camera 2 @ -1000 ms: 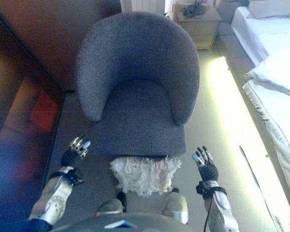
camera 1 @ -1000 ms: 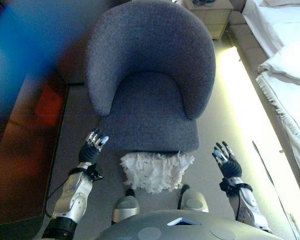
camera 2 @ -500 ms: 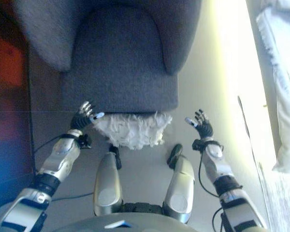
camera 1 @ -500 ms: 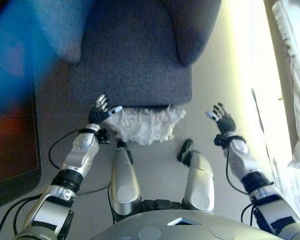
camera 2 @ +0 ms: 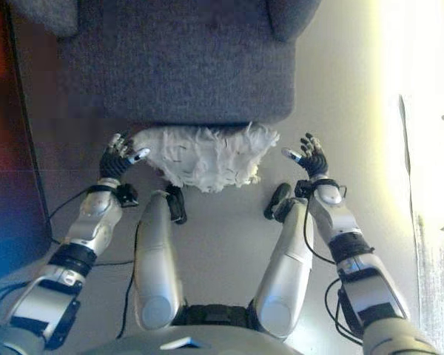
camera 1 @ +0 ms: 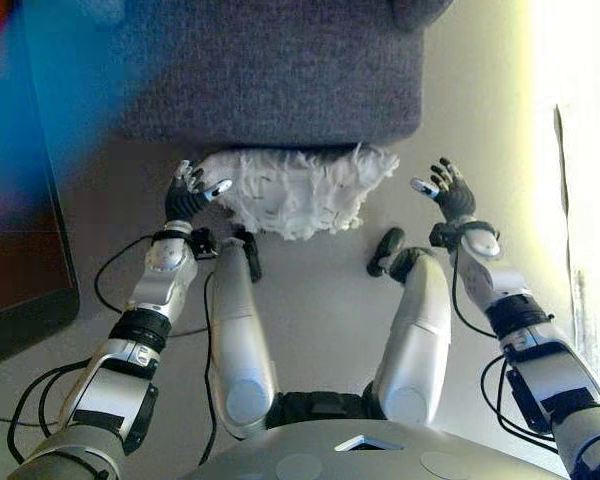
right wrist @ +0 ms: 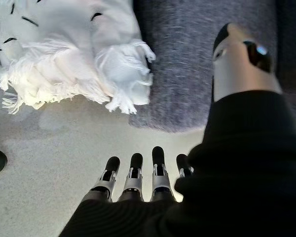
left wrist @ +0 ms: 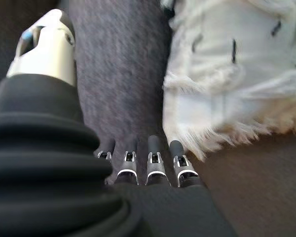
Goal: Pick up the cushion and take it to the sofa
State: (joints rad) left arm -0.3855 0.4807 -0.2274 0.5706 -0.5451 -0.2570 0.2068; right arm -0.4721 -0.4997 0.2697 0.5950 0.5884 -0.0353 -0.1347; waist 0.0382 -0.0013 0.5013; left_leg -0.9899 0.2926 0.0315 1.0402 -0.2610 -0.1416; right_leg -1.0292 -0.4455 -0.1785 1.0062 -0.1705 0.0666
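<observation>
The white, shaggy-fringed fabric cushion (camera 1: pixel 298 190) lies on the floor against the near edge of the grey upholstered armchair (camera 1: pixel 280 70), its long axis running left to right. The left hand (camera 1: pixel 188 192), fingers straight and spread, is just beside the cushion's left end. The right hand (camera 1: pixel 447 190), equally open and empty, stands further off its right end, so the left hand is the nearer.

You're looking down into a lived-in room, a bedroom or lounge by the look of it: a grey upholstered armchair (camera 1: pixel 270 70) on pale carpet (camera 1: pixel 310 300), a fringed white cushion (camera 1: pixel 295 190) at its foot (dark wood furniture (camera 1: pixel 20 270) alongside).
</observation>
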